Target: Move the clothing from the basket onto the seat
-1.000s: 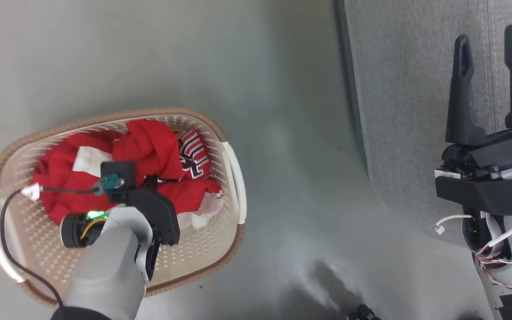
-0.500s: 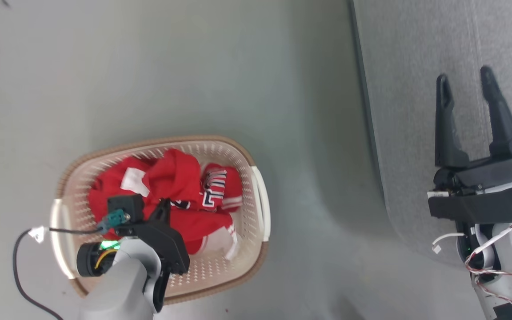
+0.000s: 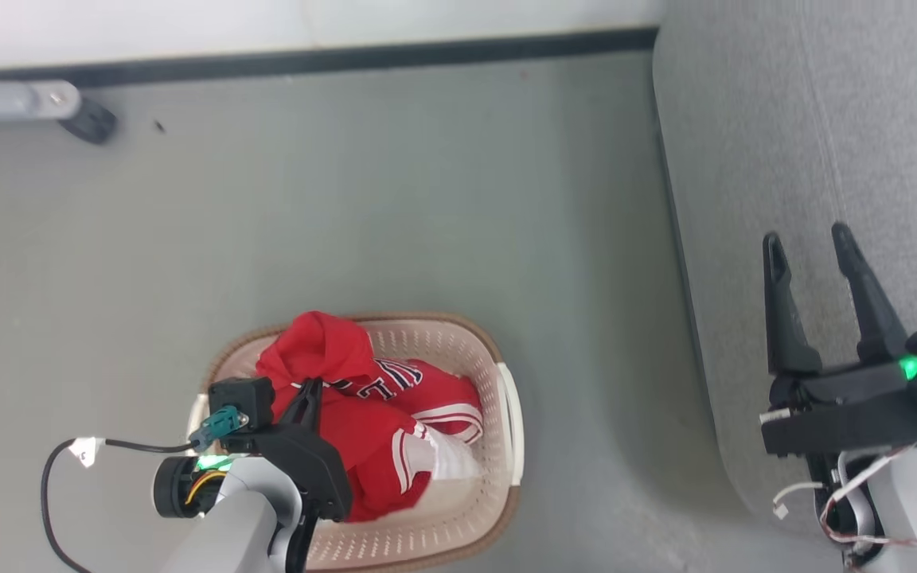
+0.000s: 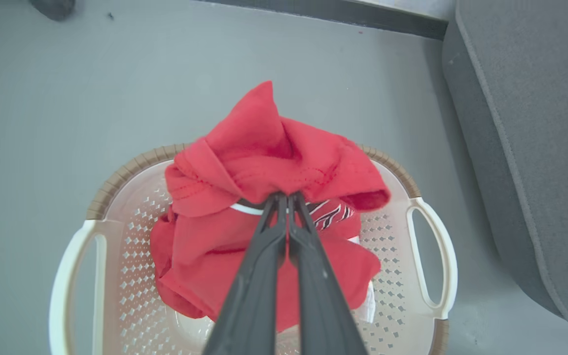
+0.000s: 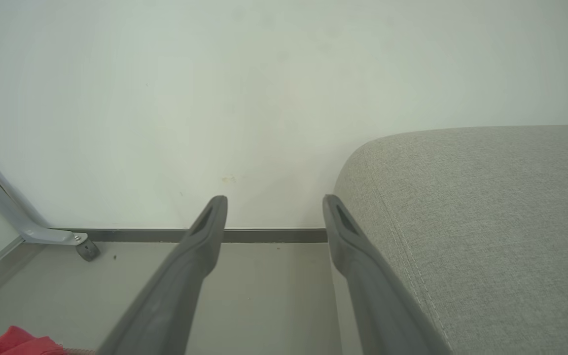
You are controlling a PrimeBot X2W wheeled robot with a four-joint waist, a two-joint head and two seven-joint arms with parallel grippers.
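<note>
The cream basket (image 3: 508,414) stands on the grey floor, with red clothing (image 3: 363,434) with white stripes heaped inside. My left gripper (image 3: 311,391) is over the basket, shut on a bunched fold of the red clothing (image 4: 274,153). In the left wrist view its tips (image 4: 284,198) pinch the fabric above the basket's brown rim (image 4: 131,165), and the rest hangs down into the basket. The grey seat (image 3: 793,143) lies to the right. My right gripper (image 3: 807,239) stands open over the seat's edge (image 5: 486,207), with nothing between its fingers (image 5: 205,231).
A white wall with a dark baseboard (image 3: 347,60) runs along the far side. A grey metal leg with a dark caster (image 3: 88,121) stands at the far left, and the caster (image 5: 87,250) shows near the baseboard. Bare grey floor (image 3: 570,239) separates the basket from the seat.
The head camera has swung up, so the whole picture has shifted down. My left gripper has lifted a fold of red clothing above the heap. The right gripper stays open.
</note>
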